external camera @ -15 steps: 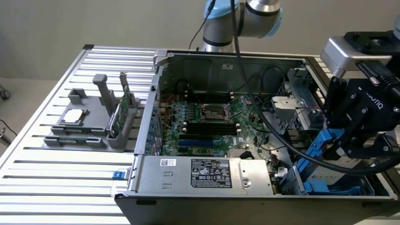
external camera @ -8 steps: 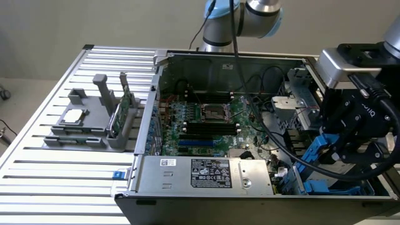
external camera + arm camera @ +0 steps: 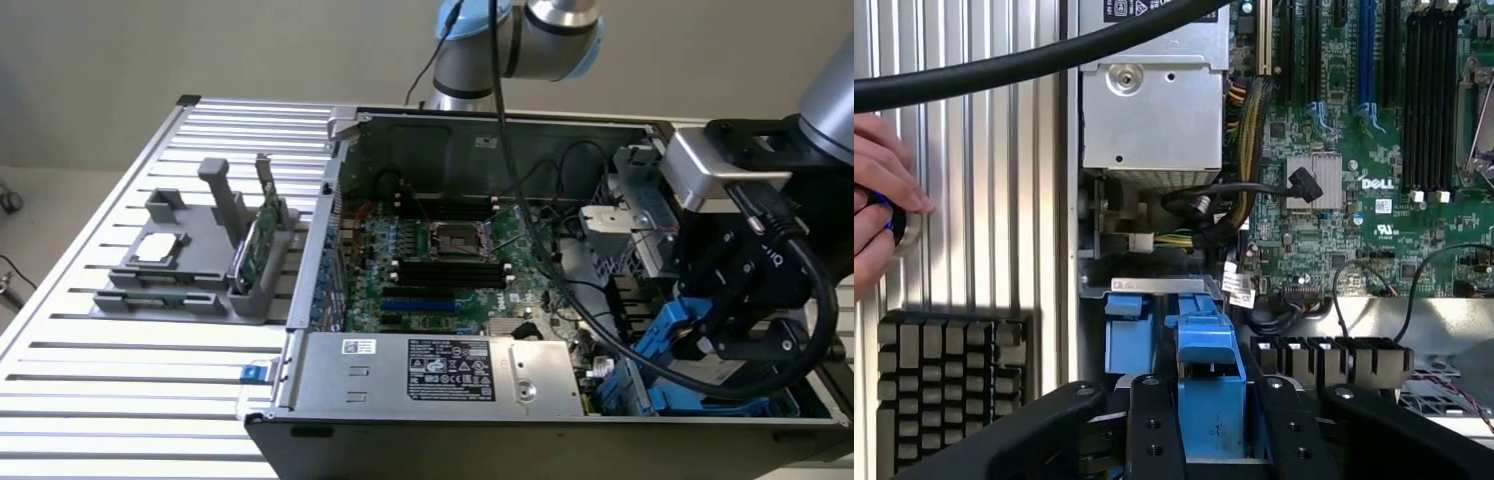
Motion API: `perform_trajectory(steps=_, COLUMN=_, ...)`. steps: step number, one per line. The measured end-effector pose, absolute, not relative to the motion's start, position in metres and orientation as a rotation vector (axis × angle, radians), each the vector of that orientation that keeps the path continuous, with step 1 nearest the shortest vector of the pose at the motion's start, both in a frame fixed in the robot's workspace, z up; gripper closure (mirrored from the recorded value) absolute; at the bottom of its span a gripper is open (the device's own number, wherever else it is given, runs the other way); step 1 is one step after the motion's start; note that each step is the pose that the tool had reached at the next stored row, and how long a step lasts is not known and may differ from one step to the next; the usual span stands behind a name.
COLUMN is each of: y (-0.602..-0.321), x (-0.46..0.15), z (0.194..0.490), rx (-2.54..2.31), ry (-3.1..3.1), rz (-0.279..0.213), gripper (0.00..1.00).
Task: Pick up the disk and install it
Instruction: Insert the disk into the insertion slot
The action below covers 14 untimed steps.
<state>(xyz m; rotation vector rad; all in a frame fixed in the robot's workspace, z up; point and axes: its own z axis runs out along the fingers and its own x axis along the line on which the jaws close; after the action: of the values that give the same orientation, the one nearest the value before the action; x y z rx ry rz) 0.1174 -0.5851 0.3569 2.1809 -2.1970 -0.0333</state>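
holding the disk (image 3: 1209,365) by its blue carrier, the gripper (image 3: 1212,425) has its fingers (image 3: 1154,430) closed part-way, one on each side of the frame. we judge it grips the plastic edges so the drive can slide straight into its slot. the disk stands in the drive bay at the near corner of the computer case (image 3: 334,200), on the exterior view's right, just beside a second blue carrier (image 3: 1129,335). we cannot tell if it is fully seated, and its metal body is hidden.

the exterior view places the bay beside the power supply (image 3: 441,370) and motherboard (image 3: 441,250), with a grey fixture (image 3: 187,265) well apart on the slatted table (image 3: 80,400). the wrist view adds the finger contact and a person's hand (image 3: 879,210) over the table outside the case.
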Motion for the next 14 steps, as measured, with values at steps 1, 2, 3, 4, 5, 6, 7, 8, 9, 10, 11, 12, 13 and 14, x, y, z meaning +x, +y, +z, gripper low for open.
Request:
perform_trajectory(steps=1, y=-0.585, x=0.117, z=0.355, rx=2.181, ry=-2.197, rz=-0.033, gripper=0.67)
perform_trajectory(steps=2, y=-0.585, x=0.117, z=0.354, rx=2.181, ry=-2.197, rz=-0.033, gripper=0.67)
perform_trajectory(steps=3, y=-0.585, x=0.117, z=0.353, rx=2.181, ry=-2.196, rz=-0.033, gripper=0.67)
perform_trajectory(steps=4, y=-0.585, x=0.117, z=0.351, rx=2.181, ry=-2.196, rz=-0.033, gripper=0.67)
perform_trajectory(steps=5, y=-0.585, x=0.117, z=0.35, rx=2.181, ry=-2.196, rz=-0.032, gripper=0.67)
perform_trajectory(steps=6, y=-0.585, x=0.117, z=0.349, rx=2.181, ry=-2.196, rz=-0.032, gripper=0.67)
perform_trajectory(steps=7, y=-0.585, x=0.117, z=0.348, rx=2.181, ry=-2.195, rz=-0.032, gripper=0.67)
perform_trajectory(steps=8, y=-0.585, x=0.117, z=0.347, rx=2.181, ry=-2.195, rz=-0.032, gripper=0.67)
perform_trajectory(steps=9, y=-0.585, x=0.117, z=0.346, rx=2.181, ry=-2.195, rz=-0.032, gripper=0.67)
perform_trajectory(steps=10, y=-0.585, x=0.117, z=0.345, rx=2.181, ry=-2.195, rz=-0.032, gripper=0.67)
perform_trajectory(steps=11, y=-0.585, x=0.117, z=0.344, rx=2.181, ry=-2.195, rz=-0.032, gripper=0.65)
perform_trajectory(steps=12, y=-0.585, x=0.117, z=0.344, rx=2.18, ry=-2.194, rz=-0.031, gripper=0.65)
perform_trajectory(steps=13, y=-0.585, x=0.117, z=0.344, rx=2.18, ry=-2.194, rz=-0.031, gripper=0.59)
perform_trajectory(steps=14, y=-0.585, x=0.117, z=0.343, rx=2.18, ry=-2.194, rz=-0.031, gripper=0.59)
